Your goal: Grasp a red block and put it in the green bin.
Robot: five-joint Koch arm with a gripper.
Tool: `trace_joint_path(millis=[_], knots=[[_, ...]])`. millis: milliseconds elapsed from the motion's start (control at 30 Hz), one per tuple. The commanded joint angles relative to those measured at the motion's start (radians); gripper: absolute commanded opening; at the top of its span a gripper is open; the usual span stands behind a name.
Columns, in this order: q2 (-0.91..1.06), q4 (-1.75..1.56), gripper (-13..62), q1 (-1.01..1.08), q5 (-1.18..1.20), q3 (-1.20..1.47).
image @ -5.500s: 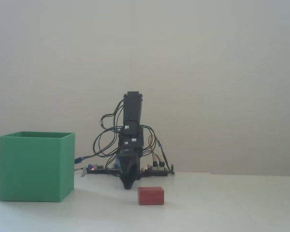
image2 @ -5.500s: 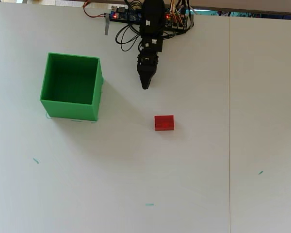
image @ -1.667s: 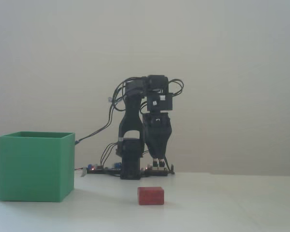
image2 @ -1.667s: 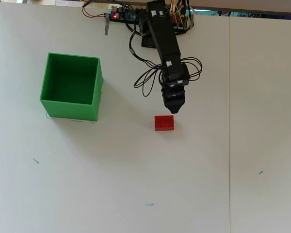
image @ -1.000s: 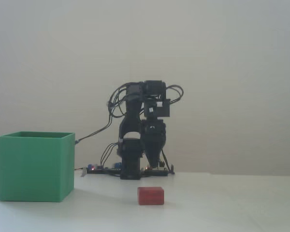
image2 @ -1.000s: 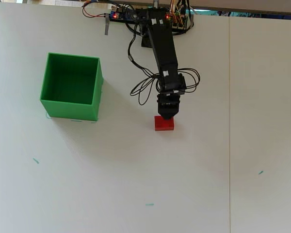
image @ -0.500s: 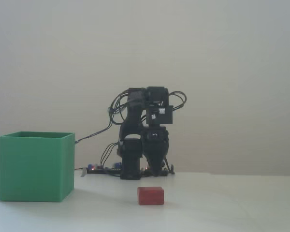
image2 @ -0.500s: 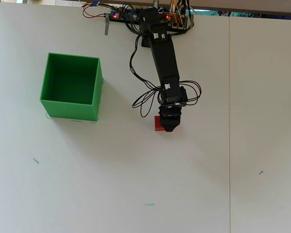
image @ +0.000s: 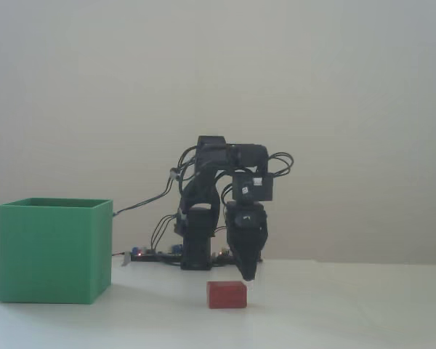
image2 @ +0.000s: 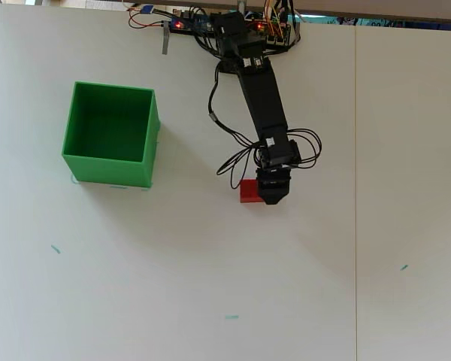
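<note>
1. Red block point(image: 227, 294): lay mid-table, well apart from the green bin point(image2: 111, 134) toward the table's left edge in the overhead view.
2. Gripper point(image: 249, 277): hung over the block's right end; finger spread could not be told.
3. Step: approach. Next move likely needs recentring, then descent.

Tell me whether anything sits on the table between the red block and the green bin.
Nothing visible does. In the overhead view the table is bare between the red block and the green bin. The gripper hangs over the block's right part, away from the bin.
</note>
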Motion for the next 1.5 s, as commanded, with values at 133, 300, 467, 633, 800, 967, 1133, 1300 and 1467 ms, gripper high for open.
trace_joint_path(millis=[133,300,467,633,800,967,1133,1300,1467], knots=[[-0.028,0.014,34.9,-0.009,-0.008,-0.052],[-0.049,-0.072,33.2,-0.006,-0.009,-0.052],[-0.08,-0.179,31.8,0.002,-0.008,-0.052],[-0.081,-0.199,28.1,0.023,-0.037,-0.052],[-0.081,-0.201,5.0,0.051,-0.052,-0.052],[-0.081,-0.207,3.7,0.069,-0.057,-0.052],[-0.081,-0.232,12.4,0.078,-0.057,-0.06],[-0.081,-0.229,31.8,0.063,-0.052,-0.06],[-0.048,-0.196,33.5,0.081,0.043,-0.06]])
